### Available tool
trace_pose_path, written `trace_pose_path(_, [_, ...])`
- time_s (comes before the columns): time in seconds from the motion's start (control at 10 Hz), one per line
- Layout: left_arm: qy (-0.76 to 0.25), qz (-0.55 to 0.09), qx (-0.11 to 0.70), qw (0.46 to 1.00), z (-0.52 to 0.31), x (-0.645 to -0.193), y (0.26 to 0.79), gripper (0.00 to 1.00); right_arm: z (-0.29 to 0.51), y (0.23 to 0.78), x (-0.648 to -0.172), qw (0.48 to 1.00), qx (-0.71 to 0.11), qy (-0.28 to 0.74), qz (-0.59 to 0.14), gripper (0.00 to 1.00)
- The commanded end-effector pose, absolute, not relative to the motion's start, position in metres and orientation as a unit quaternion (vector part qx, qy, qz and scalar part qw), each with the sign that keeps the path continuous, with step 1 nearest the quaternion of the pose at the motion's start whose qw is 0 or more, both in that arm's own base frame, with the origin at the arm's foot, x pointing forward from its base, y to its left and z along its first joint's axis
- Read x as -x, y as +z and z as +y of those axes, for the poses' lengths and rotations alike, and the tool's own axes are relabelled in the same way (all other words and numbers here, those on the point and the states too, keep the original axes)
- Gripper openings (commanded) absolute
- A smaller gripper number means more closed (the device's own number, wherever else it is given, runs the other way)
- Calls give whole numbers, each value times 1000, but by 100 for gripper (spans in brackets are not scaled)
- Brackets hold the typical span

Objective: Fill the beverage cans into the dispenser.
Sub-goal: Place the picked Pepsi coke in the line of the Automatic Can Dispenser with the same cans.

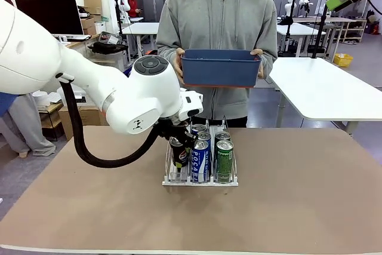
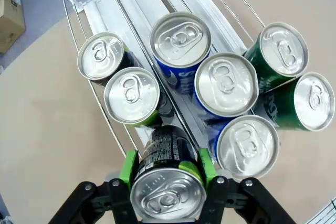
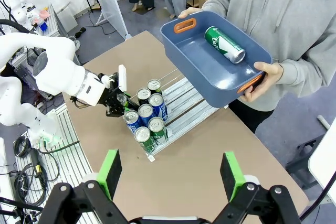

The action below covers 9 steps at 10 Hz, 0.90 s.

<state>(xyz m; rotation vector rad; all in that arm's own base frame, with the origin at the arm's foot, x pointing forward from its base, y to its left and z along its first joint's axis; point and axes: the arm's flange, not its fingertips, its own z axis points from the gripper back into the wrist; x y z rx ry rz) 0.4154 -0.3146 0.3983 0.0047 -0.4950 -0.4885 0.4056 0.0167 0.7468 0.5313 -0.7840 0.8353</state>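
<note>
Clamping a black can point(image 2: 167, 198) between its green pads, the left gripper point(image 2: 167, 167) holds it at the near end of the left lane of the dispenser point(image 2: 137, 1). Two more cans point(image 2: 131, 95) stand just behind it in that lane. Three blue cans point(image 2: 226, 82) stand in the middle lane and two green cans point(image 2: 283, 48) in the right. High over the table point(image 3: 210, 145), the right gripper point(image 3: 170, 174) is spread wide, gripping nothing. At the far side a person point(image 1: 218, 22) holds a blue tub point(image 3: 194, 56) with one green can point(image 3: 224, 44) lying inside.
</note>
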Motion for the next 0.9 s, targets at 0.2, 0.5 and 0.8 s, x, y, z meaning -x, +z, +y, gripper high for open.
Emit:
trace_pose_path(0.2, [-238,-225,-27,945,-316,-431,380,58,17,746,-405,807,-249,390,-366,100])
trace_pose_path(0.5, [-255,-203,-25,945,-304,-427,374,58,17,746,-405,807,-249,390,-366,100])
trace_pose_path(0.8, [-254,-207,-12,945,-297,-423,372,58,17,746,-405,807,-249,390,-366,100])
